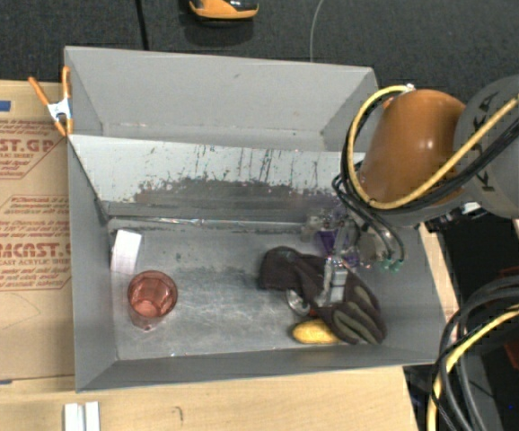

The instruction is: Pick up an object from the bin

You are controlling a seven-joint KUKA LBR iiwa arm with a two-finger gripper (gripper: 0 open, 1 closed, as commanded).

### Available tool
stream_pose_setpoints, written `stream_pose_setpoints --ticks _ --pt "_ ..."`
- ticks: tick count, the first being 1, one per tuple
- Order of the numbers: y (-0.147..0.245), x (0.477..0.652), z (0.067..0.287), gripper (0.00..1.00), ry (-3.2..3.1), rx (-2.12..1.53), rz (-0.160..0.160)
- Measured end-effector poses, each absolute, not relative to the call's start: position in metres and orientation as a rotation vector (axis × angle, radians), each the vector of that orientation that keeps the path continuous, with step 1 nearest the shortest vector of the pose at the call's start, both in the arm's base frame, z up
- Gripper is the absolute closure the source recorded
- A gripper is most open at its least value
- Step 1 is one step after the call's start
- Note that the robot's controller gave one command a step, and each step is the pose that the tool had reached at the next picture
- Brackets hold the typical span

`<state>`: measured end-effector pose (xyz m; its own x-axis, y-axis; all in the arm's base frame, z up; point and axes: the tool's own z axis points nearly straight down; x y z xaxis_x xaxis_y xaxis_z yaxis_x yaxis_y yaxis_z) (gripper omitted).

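A: Where in the bin (92,241) does the end effector (336,284) sit?

B: Low, toward the right front corner, directly over a dark glove (282,272) that lies crumpled there. It looks to touch the glove's middle. Whether it is open or closed cannot be told from this angle.

A: What crowds it?

B: A small yellow lump (314,333) lies just beside the glove, close to the front wall. The glove's ribbed end reaches nearly to the foot of the right wall. Above, the arm's orange cover (412,146) and its looped cables hang over the bin's right rim.

A: And the open room?

B: The middle of the floor is bare, from the glove's left edge across to a pink cup (153,296), which stands upright near the left front corner. A white slip (126,250) leans at the left wall, just behind the cup. The strip along the back wall is also free, so the glove has room on its left and behind it, but little at the front and right.
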<state>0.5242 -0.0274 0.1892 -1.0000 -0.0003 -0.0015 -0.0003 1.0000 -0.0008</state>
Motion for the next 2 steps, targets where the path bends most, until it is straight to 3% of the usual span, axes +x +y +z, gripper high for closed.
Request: stream_pose_setpoints --ticks 1,2 --pt "-0.027 0.524 0.189 0.00 3.140 0.000 -0.001" --pt "-0.025 0.537 0.150 0.00 3.132 -0.133 -0.002"
